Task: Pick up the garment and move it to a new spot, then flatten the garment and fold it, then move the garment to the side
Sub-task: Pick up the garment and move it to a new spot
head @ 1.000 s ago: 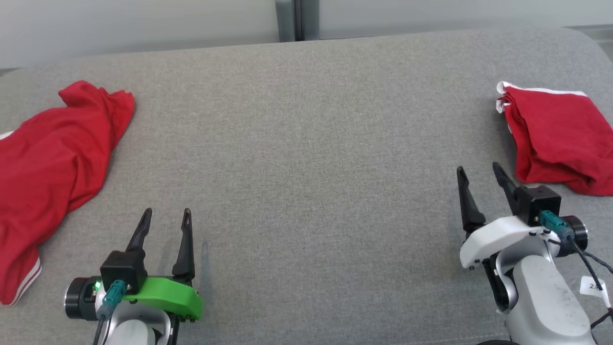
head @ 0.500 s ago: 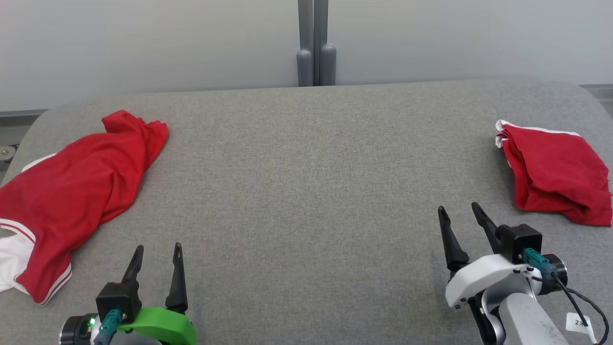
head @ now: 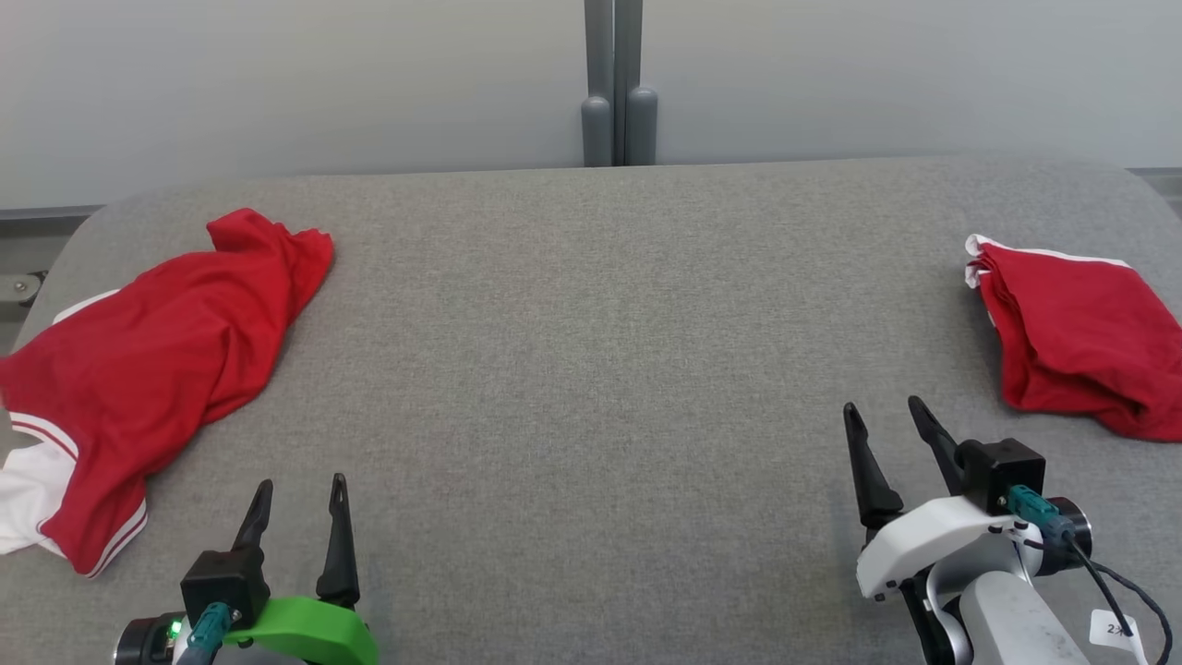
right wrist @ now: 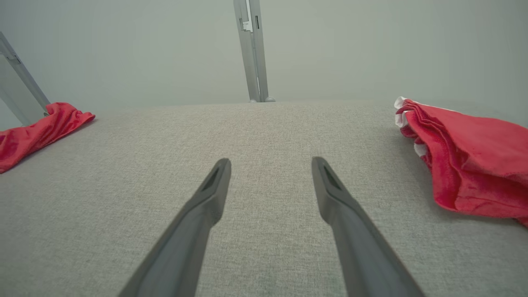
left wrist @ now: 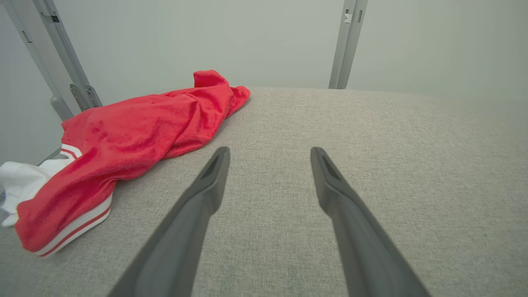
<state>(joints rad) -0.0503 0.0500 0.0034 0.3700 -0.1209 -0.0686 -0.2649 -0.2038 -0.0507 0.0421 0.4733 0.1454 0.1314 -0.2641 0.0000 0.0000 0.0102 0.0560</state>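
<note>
Table point(head: 591, 305) status: both sets of fingers spread, nothing in them

Closest to the near edge, the left gripper point(head: 301, 483) sits toward the near-left corner, its two dark fingers parted with just grey fabric between them. Same story from its wrist cam point(left wrist: 268, 150). The right gripper point(head: 882, 406) is over by the near-right corner, a bit further in, fingers also apart and empty point(right wrist: 270, 161).

Next up, the crumpled red garment point(head: 157, 360) lies along the left edge. Its white-striped hem and a white bit are nearest, and the rest runs up toward the far-left corner point(left wrist: 136, 132). It's just to the left of the left gripper, not touching.

The folded red garment point(head: 1076, 337) sits at the right edge, just past the right gripper, with white trim showing at its far corner point(right wrist: 474, 165).

Behind the far edge there's a grey post point(head: 619, 92) against a pale wall point(head: 277, 83).
</note>
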